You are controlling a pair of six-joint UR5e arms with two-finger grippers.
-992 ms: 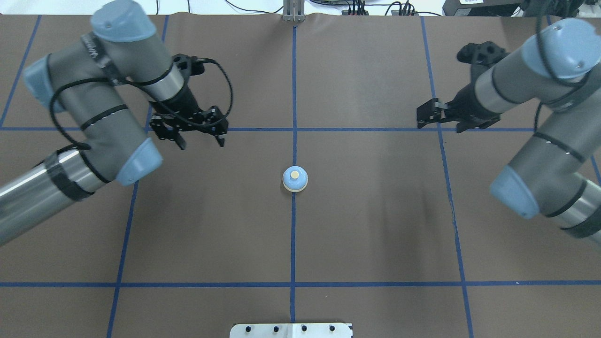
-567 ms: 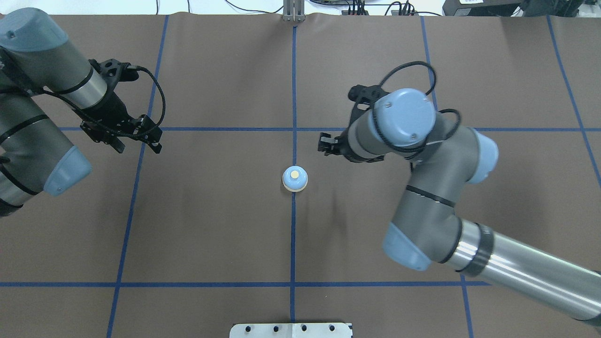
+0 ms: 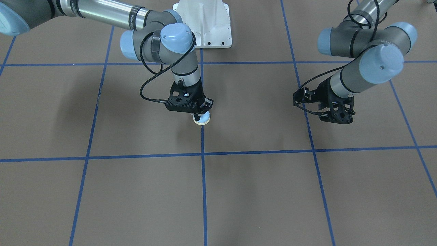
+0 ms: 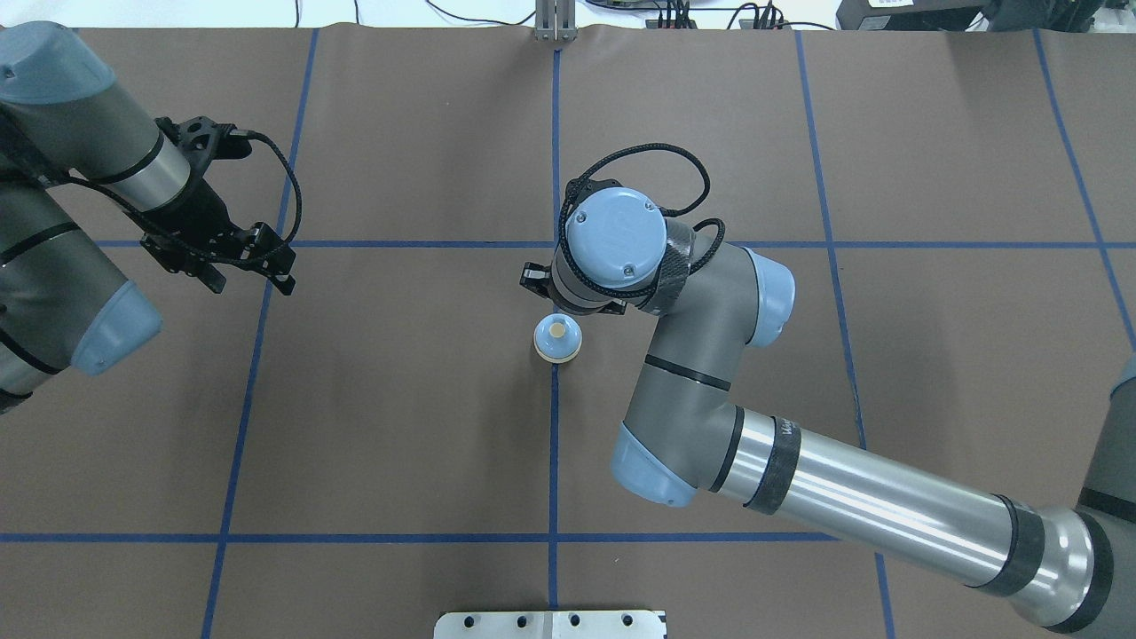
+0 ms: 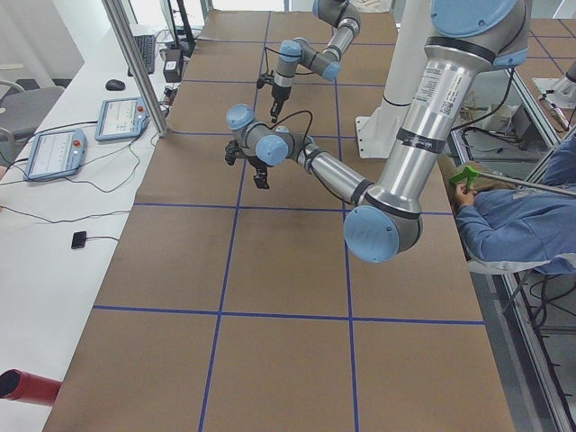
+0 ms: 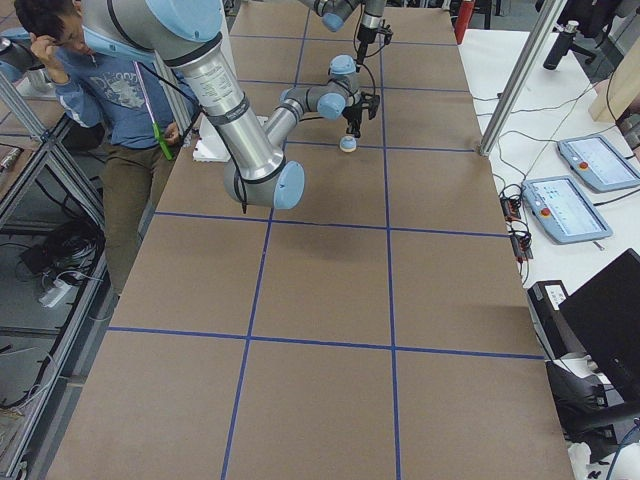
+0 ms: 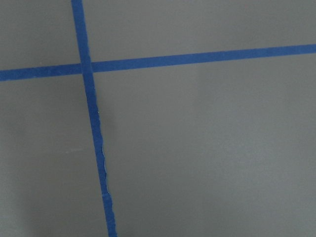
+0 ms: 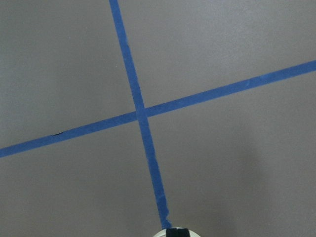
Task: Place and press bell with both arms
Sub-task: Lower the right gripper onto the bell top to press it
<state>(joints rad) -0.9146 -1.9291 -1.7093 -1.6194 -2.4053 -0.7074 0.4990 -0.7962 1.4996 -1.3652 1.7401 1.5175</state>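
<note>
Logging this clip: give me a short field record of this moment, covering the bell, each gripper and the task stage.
bell: the bell stands upright on the table, on the middle blue tape line
right gripper: the right gripper is shut and points down over the bell's button; whether they touch cannot be told
left gripper: the left gripper is open and empty, above the table and well apart from the bell
task stage: bell placed; right gripper positioned at the button; no press can be confirmed
</note>
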